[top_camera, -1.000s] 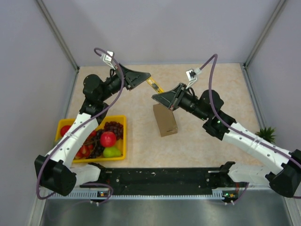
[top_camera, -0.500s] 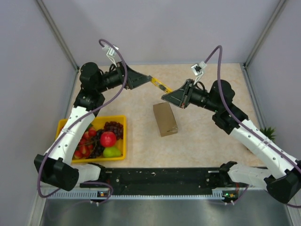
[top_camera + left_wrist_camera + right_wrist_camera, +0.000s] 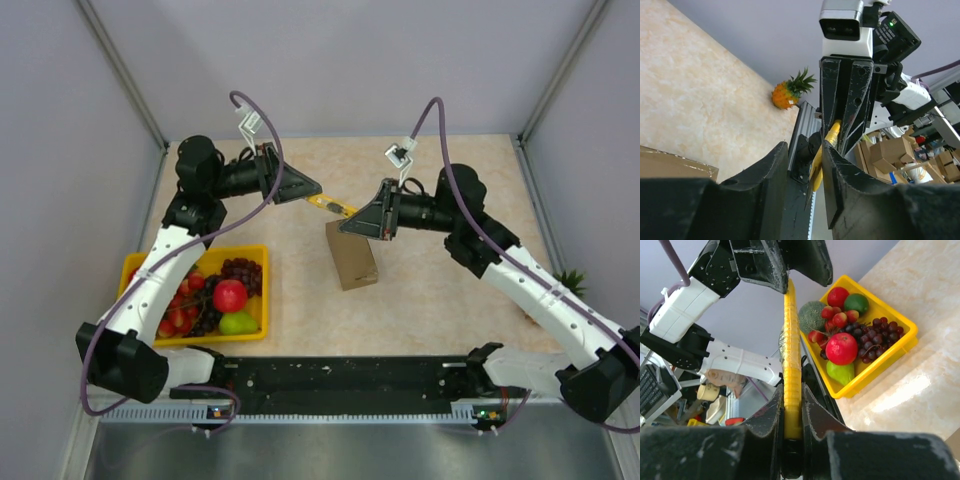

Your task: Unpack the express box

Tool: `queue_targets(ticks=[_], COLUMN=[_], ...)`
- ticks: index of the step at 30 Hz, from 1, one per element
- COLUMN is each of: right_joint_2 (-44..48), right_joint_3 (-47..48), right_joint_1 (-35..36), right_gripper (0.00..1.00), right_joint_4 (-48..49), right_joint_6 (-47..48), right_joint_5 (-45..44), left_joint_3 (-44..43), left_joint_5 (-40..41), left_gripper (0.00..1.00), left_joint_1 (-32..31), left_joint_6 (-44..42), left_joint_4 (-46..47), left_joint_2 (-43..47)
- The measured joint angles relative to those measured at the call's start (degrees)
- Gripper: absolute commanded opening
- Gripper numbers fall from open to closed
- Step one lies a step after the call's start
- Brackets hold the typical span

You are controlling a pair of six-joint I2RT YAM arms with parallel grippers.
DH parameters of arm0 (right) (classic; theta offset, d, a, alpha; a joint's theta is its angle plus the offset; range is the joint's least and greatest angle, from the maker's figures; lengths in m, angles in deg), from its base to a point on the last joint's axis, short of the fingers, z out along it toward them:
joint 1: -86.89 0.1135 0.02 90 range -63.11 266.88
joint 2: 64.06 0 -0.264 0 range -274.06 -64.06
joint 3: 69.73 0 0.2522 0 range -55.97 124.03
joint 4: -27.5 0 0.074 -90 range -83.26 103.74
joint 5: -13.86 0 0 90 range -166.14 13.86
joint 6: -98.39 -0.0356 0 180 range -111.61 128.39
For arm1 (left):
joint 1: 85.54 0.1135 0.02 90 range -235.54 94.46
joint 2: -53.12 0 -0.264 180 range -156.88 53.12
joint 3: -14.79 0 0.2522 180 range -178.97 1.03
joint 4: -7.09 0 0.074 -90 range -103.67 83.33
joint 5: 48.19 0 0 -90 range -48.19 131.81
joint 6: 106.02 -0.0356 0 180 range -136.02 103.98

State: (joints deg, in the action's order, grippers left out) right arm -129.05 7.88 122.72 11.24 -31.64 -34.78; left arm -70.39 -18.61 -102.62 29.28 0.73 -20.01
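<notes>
The express box [image 3: 351,255] is a closed brown cardboard box lying on the table's middle; its edge shows in the left wrist view [image 3: 670,162]. A yellow utility knife [image 3: 333,207] hangs in the air above its far end, between both grippers. My right gripper [image 3: 347,222] is shut on the knife's handle [image 3: 791,340]. My left gripper [image 3: 316,192] is at the knife's other end; its jaws stand apart, and the knife [image 3: 832,132] touches only one finger [image 3: 840,165]. Neither gripper touches the box.
A yellow fruit tray [image 3: 135,265] with an apple, grapes and a pear sits at the near left, also in the right wrist view [image 3: 900,347]. A small pineapple [image 3: 567,285] stands by the right wall. Grey walls enclose the table.
My right gripper has stayed shut on the knife that the left gripper was holding out. The left gripper has come slightly down and nearer. The box has not moved.
</notes>
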Motion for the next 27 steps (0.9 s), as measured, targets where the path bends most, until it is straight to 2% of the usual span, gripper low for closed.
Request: queue_targets(ticks=[1,2,6,8,12,13,15,16,20,21,22,25,27], right_joint_2=[-0.28,-0.44,-0.79,-0.81,-0.87,-1.05,-1.31,-1.4,-1.51,-1.51,-1.51,-1.51,-1.46], right_joint_3=[0.0,0.0,0.0,0.0,0.02,0.02,0.02,0.02,0.02,0.02,0.02,0.02,-0.04], right_joint_1=[0.0,0.0,-0.02,-0.02,-0.13,-0.15,-0.2,-0.26,-0.39,-0.39,-0.39,-0.39,-0.39], right_gripper=[0.0,0.0,0.0,0.0,0.0,0.0,0.0,0.0,0.0,0.06,0.29,0.75,0.8], right_joint_4=[-0.2,-0.5,-0.63,-0.52,-0.42,-0.5,-0.55,-0.7,-0.35,-0.17,-0.07,0.28,1.6], right_joint_6=[-0.02,-0.02,0.0,-0.02,0.0,0.0,0.0,0.0,0.02,0.02,0.02,0.02,-0.7], right_joint_5=[0.2,0.39,1.27,1.68,2.05,2.1,1.97,1.99,3.34,3.54,3.58,2.23,0.66], left_joint_3=[0.35,0.63,1.53,1.53,1.53,1.53,1.53,1.51,1.44,1.44,1.44,1.44,1.44], left_joint_5=[-0.52,-1.09,-2.38,-2.82,-3.37,-3.43,-3.54,-3.91,-5.33,-5.44,-5.49,-5.05,-3.65], left_gripper=[0.36,0.42,0.53,0.54,0.37,0.26,0.13,0.0,0.0,0.0,0.0,0.0,0.0], left_joint_1=[0.0,0.02,0.02,0.02,0.02,0.02,0.0,-0.02,-0.04,-0.04,-0.04,-0.04,-0.11], left_joint_6=[-0.02,-0.02,-0.81,-1.75,-3.13,-3.5,-3.85,-4.07,-4.59,-4.57,-4.55,-4.0,-3.13], left_joint_4=[0.15,0.37,0.04,-0.61,-2.45,-2.67,-3.1,-3.13,-3.06,-3.06,-3.06,-3.08,-3.02], left_joint_2=[0.02,0.02,0.28,0.35,0.76,0.92,1.31,1.46,2.34,2.49,2.56,2.64,2.64])
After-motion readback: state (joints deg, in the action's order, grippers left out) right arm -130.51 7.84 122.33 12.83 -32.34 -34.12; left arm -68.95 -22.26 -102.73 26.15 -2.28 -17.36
